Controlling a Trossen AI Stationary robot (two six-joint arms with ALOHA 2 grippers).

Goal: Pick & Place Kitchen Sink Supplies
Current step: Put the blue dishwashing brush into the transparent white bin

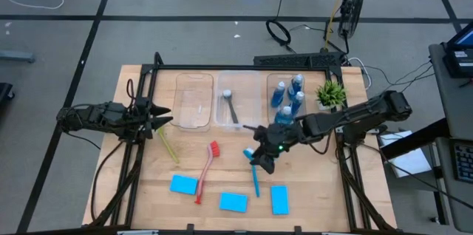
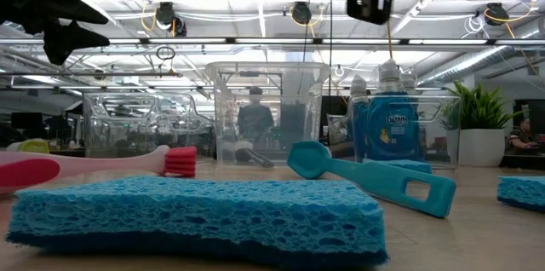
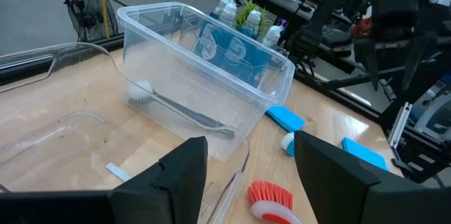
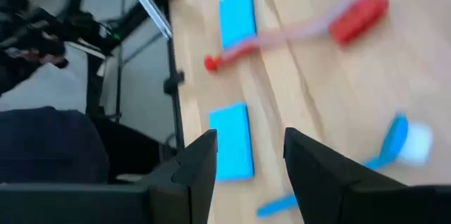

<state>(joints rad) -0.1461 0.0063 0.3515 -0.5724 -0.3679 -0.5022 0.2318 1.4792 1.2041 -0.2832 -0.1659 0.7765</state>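
Note:
My right gripper (image 1: 263, 162) (image 4: 246, 171) hangs open above the table's middle, over the head end of the blue brush (image 1: 253, 174) (image 2: 366, 177), touching nothing. My left gripper (image 1: 164, 121) (image 3: 250, 178) waits open at the table's left, raised beside the left bin. The red brush (image 1: 206, 170) and the yellow-green brush (image 1: 169, 145) lie flat on the wood. Three blue sponges (image 1: 184, 184) (image 1: 233, 202) (image 1: 278, 199) lie near the front edge. The grey brush (image 1: 231, 108) lies in the middle bin. Several blue bottles (image 1: 287, 96) stand in the right bin.
Three clear bins (image 1: 194, 102) (image 1: 238, 120) (image 1: 275, 80) stand in a row at the back. A potted plant (image 1: 330, 94) stands at the back right, next to the right arm. Bare wood shows between the bins and the sponges.

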